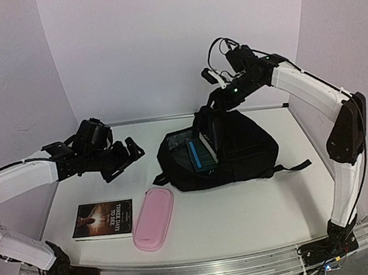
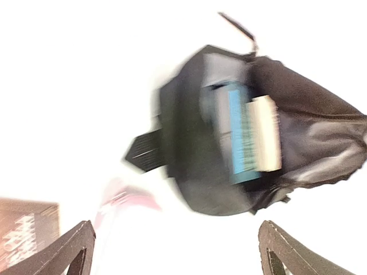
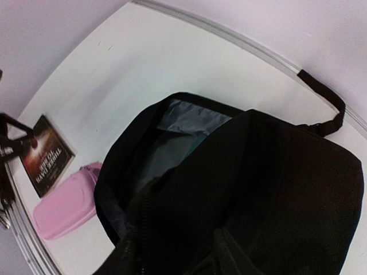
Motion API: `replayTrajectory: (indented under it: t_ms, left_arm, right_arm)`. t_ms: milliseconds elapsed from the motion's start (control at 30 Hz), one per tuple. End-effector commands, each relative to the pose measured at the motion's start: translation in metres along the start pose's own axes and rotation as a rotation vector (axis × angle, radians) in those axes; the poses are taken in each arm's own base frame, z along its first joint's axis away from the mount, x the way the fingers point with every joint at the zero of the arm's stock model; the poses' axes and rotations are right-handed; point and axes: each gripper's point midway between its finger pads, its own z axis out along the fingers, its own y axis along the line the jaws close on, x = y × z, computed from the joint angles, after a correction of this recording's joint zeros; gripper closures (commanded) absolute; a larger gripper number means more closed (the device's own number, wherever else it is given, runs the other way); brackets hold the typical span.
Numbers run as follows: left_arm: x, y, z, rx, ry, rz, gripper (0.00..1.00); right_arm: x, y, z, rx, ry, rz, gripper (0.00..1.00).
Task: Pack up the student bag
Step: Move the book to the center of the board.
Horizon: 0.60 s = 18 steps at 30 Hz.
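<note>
The student bag (image 1: 239,147) is a black backpack lying in the middle of the table with its mouth open toward the left. A blue book (image 1: 201,154) stands inside it, pages showing (image 2: 265,140). My right gripper (image 1: 213,108) hovers at the raised top flap of the bag (image 3: 269,189); its fingers are lost against the black fabric, so their state is unclear. My left gripper (image 1: 127,160) hangs open to the left of the bag, its fingers (image 2: 71,252) wide apart with nothing between them. The left wrist view is blurred.
A pink pencil case (image 1: 152,217) lies near the front edge, with a dark paperback book (image 1: 103,219) to its left. Both also show in the right wrist view: the pencil case (image 3: 63,206) and the book (image 3: 46,157). A bag strap (image 1: 295,165) trails right.
</note>
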Motion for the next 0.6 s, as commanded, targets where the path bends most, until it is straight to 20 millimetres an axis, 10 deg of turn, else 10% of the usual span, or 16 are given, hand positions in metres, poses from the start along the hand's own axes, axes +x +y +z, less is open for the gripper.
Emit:
replayTrajectory:
  t_ms: [0, 567]
  left_arm:
    - [0.032, 0.081, -0.03, -0.273, 0.044, -0.007, 0.0]
    - [0.114, 0.168, -0.079, -0.516, 0.117, -0.337, 0.0]
  right_arm:
    - [-0.003, 0.022, -0.004, -0.065, -0.021, 0.0, 0.37]
    - [0.005, 0.028, 0.009, -0.064, 0.01, -0.005, 0.02]
